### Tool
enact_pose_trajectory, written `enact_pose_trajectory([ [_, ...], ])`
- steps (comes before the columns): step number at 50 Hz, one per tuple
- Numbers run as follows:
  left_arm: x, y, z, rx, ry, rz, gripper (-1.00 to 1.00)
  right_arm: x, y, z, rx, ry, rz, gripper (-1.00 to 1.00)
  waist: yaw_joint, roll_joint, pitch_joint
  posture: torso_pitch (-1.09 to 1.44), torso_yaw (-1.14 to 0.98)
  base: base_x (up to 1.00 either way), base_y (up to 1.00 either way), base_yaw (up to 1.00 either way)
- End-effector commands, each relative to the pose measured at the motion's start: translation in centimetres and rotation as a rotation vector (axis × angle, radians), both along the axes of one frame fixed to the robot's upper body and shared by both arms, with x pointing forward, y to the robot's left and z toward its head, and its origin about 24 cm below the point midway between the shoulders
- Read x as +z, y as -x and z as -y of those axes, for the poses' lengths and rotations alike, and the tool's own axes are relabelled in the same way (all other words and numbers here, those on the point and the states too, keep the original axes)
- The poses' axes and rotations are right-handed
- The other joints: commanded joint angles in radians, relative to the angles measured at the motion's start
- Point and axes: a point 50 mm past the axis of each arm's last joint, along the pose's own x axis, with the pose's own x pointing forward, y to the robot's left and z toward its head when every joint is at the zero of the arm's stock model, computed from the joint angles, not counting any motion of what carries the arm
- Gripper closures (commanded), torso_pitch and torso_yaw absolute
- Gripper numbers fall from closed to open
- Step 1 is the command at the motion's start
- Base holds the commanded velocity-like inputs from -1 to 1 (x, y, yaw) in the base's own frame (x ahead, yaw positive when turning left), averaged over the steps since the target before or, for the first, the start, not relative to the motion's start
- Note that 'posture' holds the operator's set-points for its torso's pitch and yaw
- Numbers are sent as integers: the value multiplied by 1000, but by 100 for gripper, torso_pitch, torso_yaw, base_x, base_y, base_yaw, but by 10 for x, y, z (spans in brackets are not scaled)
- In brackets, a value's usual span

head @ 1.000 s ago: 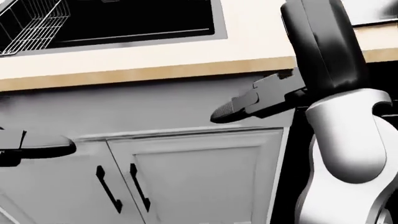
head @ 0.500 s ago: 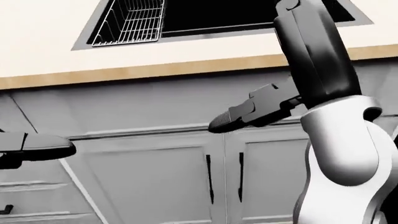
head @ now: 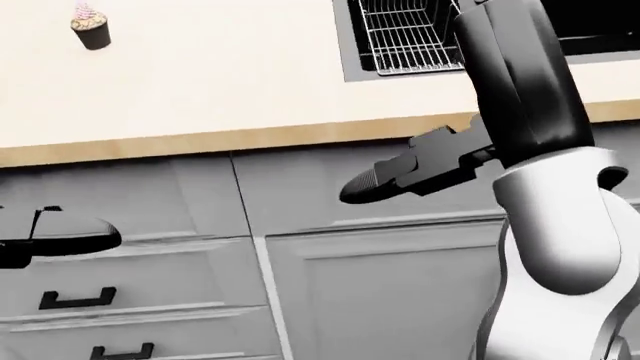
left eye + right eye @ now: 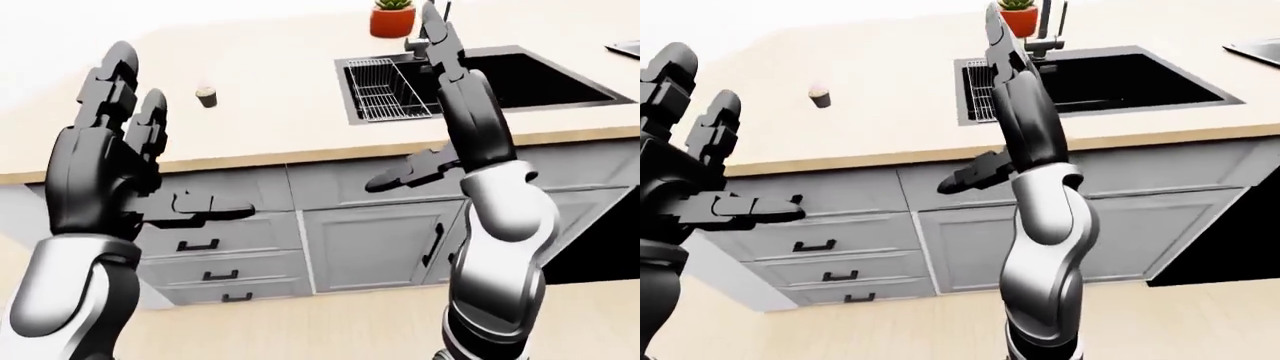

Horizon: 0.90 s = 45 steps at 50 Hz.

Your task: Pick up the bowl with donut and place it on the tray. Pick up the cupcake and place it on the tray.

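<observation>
The cupcake (image 3: 90, 28) stands on the beige counter (image 4: 270, 112), at the top left of the head view; it also shows small in the left-eye view (image 4: 206, 96). My left hand (image 4: 150, 135) is raised at the left of that view, fingers spread and empty, short of the counter edge. My right hand (image 4: 440, 97) is raised upright before the sink, fingers straight, thumb out to the left, empty. No bowl with donut is in view. A flat grey thing (image 4: 1255, 49) at the right edge may be the tray; I cannot tell.
A black sink (image 4: 530, 75) is set in the counter with a wire rack (image 4: 385, 90) in its left part. A red plant pot (image 4: 392, 19) and a faucet (image 4: 1045, 30) stand behind it. Grey drawers (image 4: 210, 247) and cabinet doors (image 4: 370, 247) lie below the counter.
The whole head view has shifted: sink and rack slid to the right and the cupcake came into view at top left, so the camera has moved. Both hands keep their places in view.
</observation>
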Motion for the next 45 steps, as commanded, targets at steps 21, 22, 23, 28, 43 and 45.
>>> enact_pose_trajectory([
  [21,11,4,2,-4,-13,68,-100,11,8,-1,-5,7,98,-100,3,58,-52,0,0,0,17,0],
  [22,11,4,3,-5,-14,68,-100,11,8,-1,-4,4,99,-100,10,37,-21,0,0,0,81,0],
  [23,12,4,3,-6,-15,68,-100,11,8,0,1,-11,95,-100,21,12,-3,0,0,0,0,0],
  [28,17,-3,9,-20,-35,64,-100,12,8,1,-4,-14,98,-100,2,32,-46,0,0,0,0,0],
  [43,32,-19,27,-66,-113,18,-100,10,0,10,3,-79,75,-100,22,-18,-41,0,0,0,0,0],
  [45,34,-24,29,-70,-122,7,-100,8,-3,12,8,-102,60,-100,24,-20,-36,0,0,0,0,0],
])
